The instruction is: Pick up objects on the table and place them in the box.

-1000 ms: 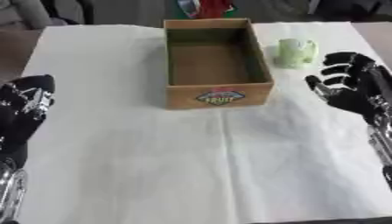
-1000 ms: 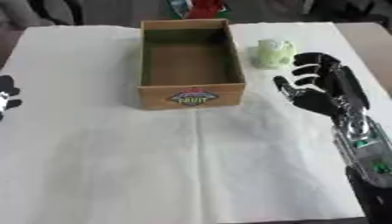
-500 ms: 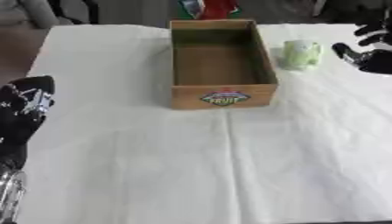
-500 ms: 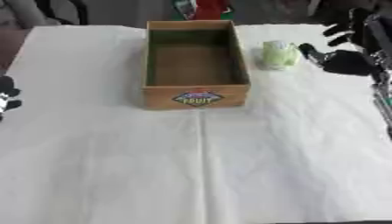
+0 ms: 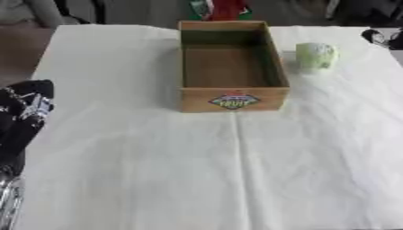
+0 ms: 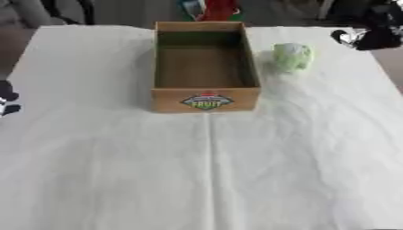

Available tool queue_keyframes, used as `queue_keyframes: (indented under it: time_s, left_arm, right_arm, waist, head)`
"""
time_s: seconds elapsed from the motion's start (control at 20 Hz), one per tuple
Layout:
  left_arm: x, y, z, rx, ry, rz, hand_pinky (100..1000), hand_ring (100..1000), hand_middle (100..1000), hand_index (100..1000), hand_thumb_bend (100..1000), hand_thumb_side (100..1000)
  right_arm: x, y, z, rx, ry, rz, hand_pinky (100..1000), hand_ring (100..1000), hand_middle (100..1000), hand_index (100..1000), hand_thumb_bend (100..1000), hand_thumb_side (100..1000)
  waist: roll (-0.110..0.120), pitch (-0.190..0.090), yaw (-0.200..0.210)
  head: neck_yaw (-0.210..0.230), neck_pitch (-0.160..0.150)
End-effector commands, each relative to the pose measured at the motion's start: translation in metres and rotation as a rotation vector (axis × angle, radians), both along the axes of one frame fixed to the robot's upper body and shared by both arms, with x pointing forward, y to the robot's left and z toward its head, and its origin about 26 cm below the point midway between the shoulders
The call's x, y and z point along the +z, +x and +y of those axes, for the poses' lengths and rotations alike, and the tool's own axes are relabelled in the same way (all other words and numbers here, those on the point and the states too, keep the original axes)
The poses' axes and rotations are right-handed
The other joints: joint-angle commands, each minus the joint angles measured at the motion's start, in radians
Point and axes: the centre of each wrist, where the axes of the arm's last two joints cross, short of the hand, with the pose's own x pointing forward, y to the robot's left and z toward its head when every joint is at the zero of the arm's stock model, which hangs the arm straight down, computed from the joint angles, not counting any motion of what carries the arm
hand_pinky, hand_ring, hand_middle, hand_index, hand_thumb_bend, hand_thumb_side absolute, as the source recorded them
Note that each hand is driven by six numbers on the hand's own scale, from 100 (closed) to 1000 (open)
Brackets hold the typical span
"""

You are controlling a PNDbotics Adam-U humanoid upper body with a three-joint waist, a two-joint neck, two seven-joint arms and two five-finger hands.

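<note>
A brown cardboard box (image 5: 232,99) with a fruit label on its front wall stands open at the table's far middle; nothing shows inside it. A pale green rounded object (image 6: 292,56) lies on the white cloth just right of the box. My right hand (image 6: 371,35) is blurred at the far right edge, level with the green object and apart from it; its fingers cannot be made out. My left hand (image 5: 22,115) hovers at the left edge, fingers relaxed, holding nothing.
A white cloth (image 5: 236,170) covers the table, with a crease running from the box toward me. Something red and green (image 5: 220,9) stands just beyond the box's far wall, past the table edge.
My right hand has moved away from the near right of the box to the far right edge, past the green object. The camera has tilted a little. The left hand stays.
</note>
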Motion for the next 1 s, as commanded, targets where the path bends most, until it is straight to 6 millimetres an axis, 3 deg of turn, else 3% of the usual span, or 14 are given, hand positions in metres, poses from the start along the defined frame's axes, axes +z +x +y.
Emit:
queue_keyframes:
  time_s: [0.05,0.4,1.0]
  left_arm:
    - [0.009,-0.001,0.003,-0.007,0.031,-0.025,725,724,654,679,368,382]
    - [0.010,0.000,0.002,-0.018,0.038,-0.026,725,725,653,679,370,382]
    - [0.012,0.000,-0.001,-0.034,0.039,-0.032,724,725,653,679,374,380]
  right_arm:
    - [0.004,0.006,-0.018,-0.057,-0.102,0.070,839,922,883,862,503,100]
    - [-0.010,0.020,-0.019,-0.098,-0.144,0.147,860,933,890,866,507,100]
    - [-0.024,0.036,0.002,-0.071,-0.116,0.146,860,931,882,867,520,100]
  waist:
    - [-0.003,-0.020,0.004]
    - [-0.008,-0.017,0.021]
    - [-0.004,-0.011,0.050]
  head:
    - [-0.008,0.007]
    - [-0.019,0.005]
    - [-0.041,-0.003]
